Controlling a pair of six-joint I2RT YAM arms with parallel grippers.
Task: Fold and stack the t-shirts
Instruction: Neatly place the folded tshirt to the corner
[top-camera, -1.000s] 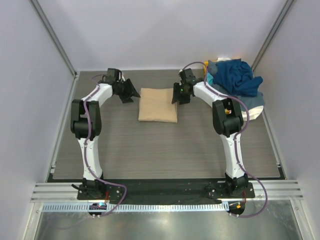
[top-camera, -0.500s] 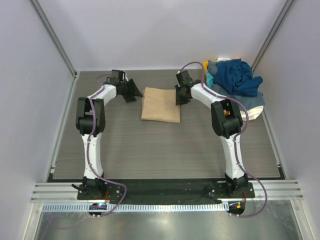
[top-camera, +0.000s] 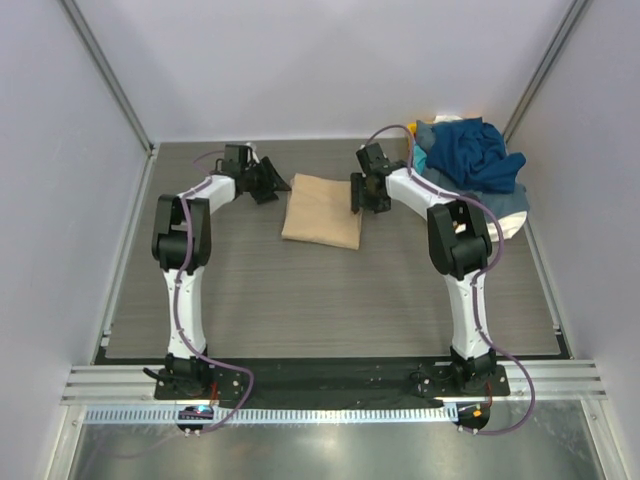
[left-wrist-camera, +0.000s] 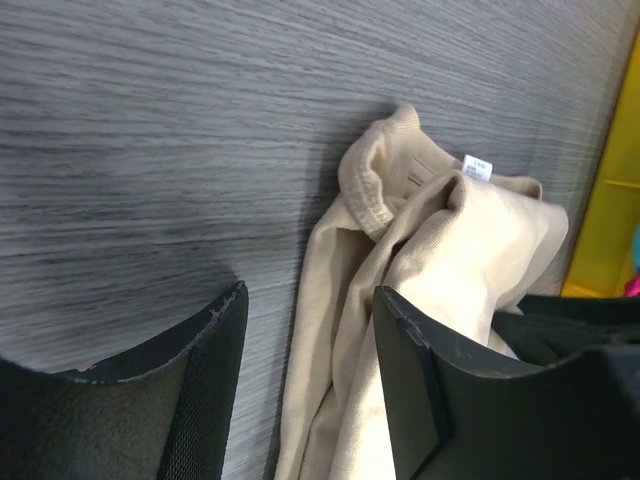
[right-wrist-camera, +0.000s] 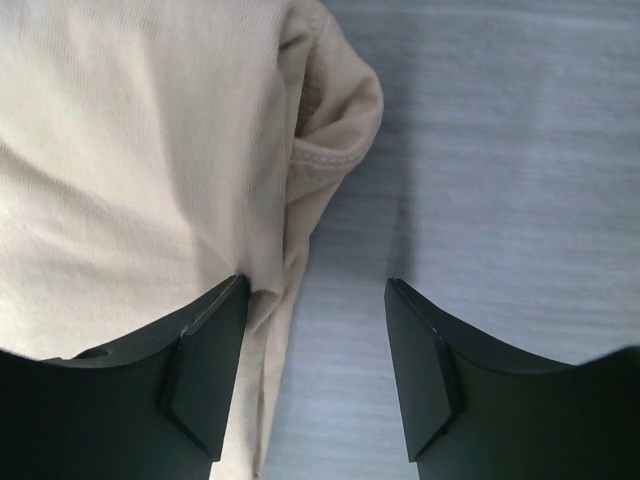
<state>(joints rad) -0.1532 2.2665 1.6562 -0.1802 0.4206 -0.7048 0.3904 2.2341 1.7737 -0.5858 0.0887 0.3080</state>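
A folded tan t-shirt (top-camera: 322, 210) lies on the table at the back centre, slightly askew. My left gripper (top-camera: 277, 185) is at its left edge, open. In the left wrist view, the shirt's collar and white label (left-wrist-camera: 478, 167) lie ahead, and loose tan folds (left-wrist-camera: 340, 330) run between the fingers (left-wrist-camera: 205, 385). My right gripper (top-camera: 360, 197) is at the shirt's right edge, open. Its left finger (right-wrist-camera: 205, 370) rests against the tan hem (right-wrist-camera: 300, 250), while the right finger is over bare table. More t-shirts sit heaped at the back right, a dark blue one (top-camera: 478, 155) on top.
The heap also shows white cloth (top-camera: 508, 215), teal (top-camera: 422, 160) and a yellow bit (top-camera: 420, 130); the yellow appears at the right edge of the left wrist view (left-wrist-camera: 612, 200). Metal posts and white walls close in the table (top-camera: 330, 300) on three sides.
The right gripper has opened a little wider at the shirt's right edge. The left gripper has moved right, up to the shirt. The shirt has shifted slightly right and turned a little.
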